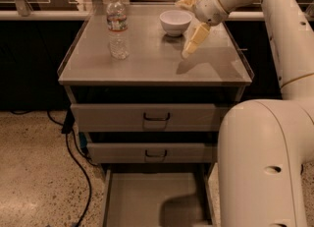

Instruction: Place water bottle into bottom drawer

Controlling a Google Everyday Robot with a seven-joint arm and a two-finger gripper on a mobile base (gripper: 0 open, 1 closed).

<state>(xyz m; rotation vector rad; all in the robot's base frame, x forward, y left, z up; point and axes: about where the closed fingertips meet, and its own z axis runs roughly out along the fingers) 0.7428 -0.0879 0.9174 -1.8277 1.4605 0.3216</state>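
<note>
The water bottle (117,25) stands upright on the left part of the grey cabinet top (147,66), clear with a white cap and a white-and-red label. My gripper (183,28) hovers over the right part of the top, beside the white bowl (175,21) and well to the right of the bottle. It is open and empty, with one yellowish finger (195,38) pointing down toward the surface. The bottom drawer (115,201) is pulled out at floor level, a shallow grey tray with nothing in it.
The two upper drawers (156,118) with dark loop handles are shut. A black cable (81,172) trails on the speckled floor at the cabinet's left. My white arm (265,162) fills the right side, next to the open drawer. A counter edge runs behind the cabinet.
</note>
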